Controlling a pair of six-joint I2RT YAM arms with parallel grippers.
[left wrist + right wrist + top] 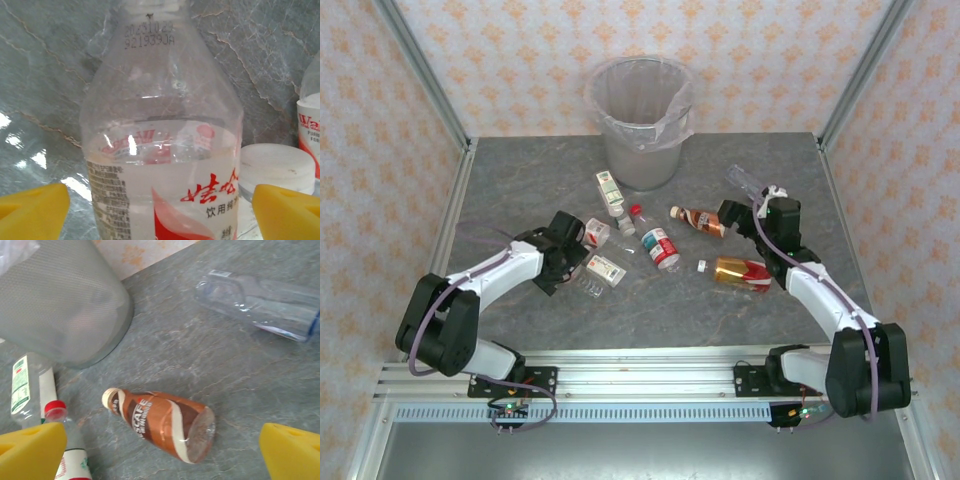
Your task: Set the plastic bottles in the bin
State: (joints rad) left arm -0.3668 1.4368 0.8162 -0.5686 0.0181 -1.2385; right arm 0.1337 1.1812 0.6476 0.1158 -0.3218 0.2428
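Several plastic bottles [658, 246] are lying scattered on the grey worktop [520, 170] just in front of the bin [640, 120], which is standing near the far edge. The left tool [582, 252] is sitting spread open to the bin's front left, its yellow fingers [35, 207] flanking a clear red-and-white labelled bottle [160, 150]. The right tool [728, 215] is hanging wide open to the bin's front right over a brown bottle [162, 425], a clear unlabelled bottle [260, 305] lying just beyond.
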